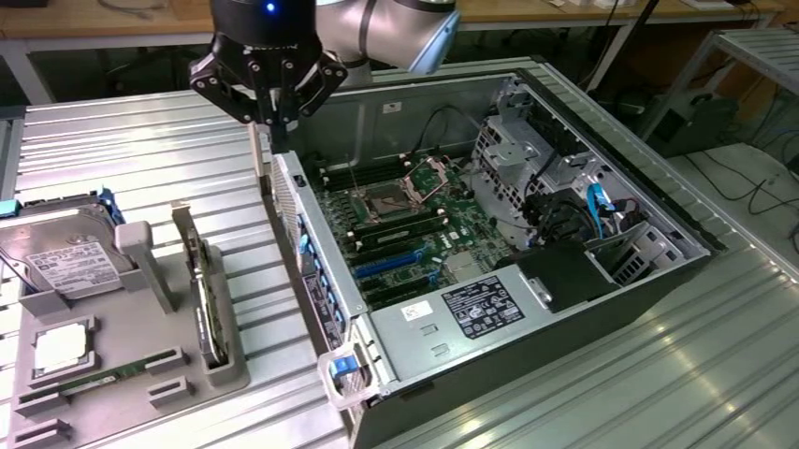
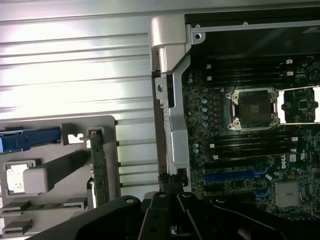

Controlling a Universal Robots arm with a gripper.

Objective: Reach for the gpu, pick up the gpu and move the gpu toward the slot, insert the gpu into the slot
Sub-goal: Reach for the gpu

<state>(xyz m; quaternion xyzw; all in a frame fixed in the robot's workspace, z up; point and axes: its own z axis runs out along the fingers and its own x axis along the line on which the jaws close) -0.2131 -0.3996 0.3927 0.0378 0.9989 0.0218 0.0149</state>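
Open case [image 1: 374, 112] just below gripper [image 1: 277, 123]; inside, green board with blue slot [image 1: 387, 267]. Gray tray [image 1: 231, 367] lower, apart from gripper, outside case: holds drive [image 1: 69, 267] and gpu [image 1: 206, 299] upright on edge, its lower part hidden in groove. Gripper closed tight, holds nothing.

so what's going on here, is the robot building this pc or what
A robot arm is working at an open computer case. Its gripper is shut and empty, hanging above the case wall on the exterior view's left. The gpu stands on edge in the grey holder tray beside the case, not yet picked up. The blue slot on the motherboard is unfilled.
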